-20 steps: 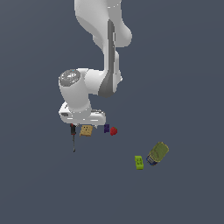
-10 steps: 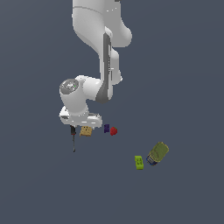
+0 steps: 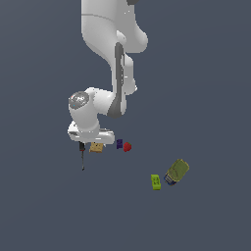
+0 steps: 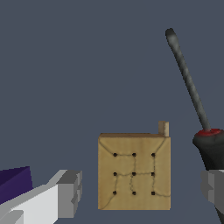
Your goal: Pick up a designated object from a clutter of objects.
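The designated object, a flat tan square block (image 4: 133,173) with dark dots on its face, lies between the fingers of my gripper (image 4: 140,192). The gripper is open, one grey fingertip (image 4: 69,192) on one side of the block and the other at the picture's edge, both apart from it. In the exterior view the white hand (image 3: 90,132) hovers just over the tan block (image 3: 96,147), hiding part of it. Of the clutter, the red-and-black screwdriver (image 4: 192,96) lies close beside the block.
The screwdriver (image 3: 82,156) points toward the exterior view's lower edge. A purple piece (image 3: 119,143) and a red piece (image 3: 127,146) sit just on the exterior view's right of the block. Farther right lie a green studded block (image 3: 156,182) and an olive-green can (image 3: 177,171).
The hand has come down toward the tan block, and the arm's upper links have shifted. The objects have not moved.
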